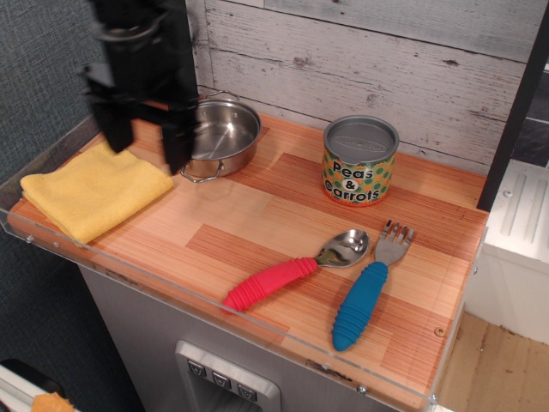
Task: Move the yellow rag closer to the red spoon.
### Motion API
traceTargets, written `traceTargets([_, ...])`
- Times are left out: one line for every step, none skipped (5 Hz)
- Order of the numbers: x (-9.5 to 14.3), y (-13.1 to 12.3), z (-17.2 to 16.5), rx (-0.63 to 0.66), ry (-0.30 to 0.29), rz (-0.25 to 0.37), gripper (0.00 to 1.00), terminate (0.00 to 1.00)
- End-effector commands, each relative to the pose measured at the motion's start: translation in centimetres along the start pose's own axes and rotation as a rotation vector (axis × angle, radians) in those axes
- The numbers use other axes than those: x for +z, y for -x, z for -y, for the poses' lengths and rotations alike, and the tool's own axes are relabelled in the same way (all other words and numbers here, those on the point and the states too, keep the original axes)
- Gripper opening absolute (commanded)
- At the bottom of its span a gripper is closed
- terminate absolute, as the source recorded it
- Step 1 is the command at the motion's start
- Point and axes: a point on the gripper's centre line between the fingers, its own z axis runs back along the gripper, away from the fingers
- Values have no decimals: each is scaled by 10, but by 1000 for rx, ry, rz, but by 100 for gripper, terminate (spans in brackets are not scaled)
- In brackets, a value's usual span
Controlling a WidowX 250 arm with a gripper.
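The yellow rag [93, 190] lies folded flat at the left end of the wooden table. The red spoon [296, 269] lies at the front middle, its red ribbed handle pointing front left and its metal bowl to the right. My black gripper [147, 146] hangs open and empty above the rag's far right edge, blurred by motion, with its two fingers pointing down. It is apart from the rag.
A steel pot [221, 134] stands just right of the gripper. A Peas & Carrots can [360, 160] stands at the back middle. A fork with a blue handle [369, 287] lies right of the spoon. A clear rim [283, 330] edges the table front.
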Motion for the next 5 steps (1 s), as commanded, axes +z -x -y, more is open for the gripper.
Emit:
traceTargets([-18, 3, -49, 17, -37, -24, 100, 0])
traceTargets([-27, -2, -64, 15, -60, -34, 0, 0])
traceTargets([-36, -6, -74, 35, -83, -44, 0, 0])
traceTargets([-48, -12, -79, -13, -110, -24, 0, 0])
traceTargets([-58, -13, -78, -16, -100, -13, 0, 0])
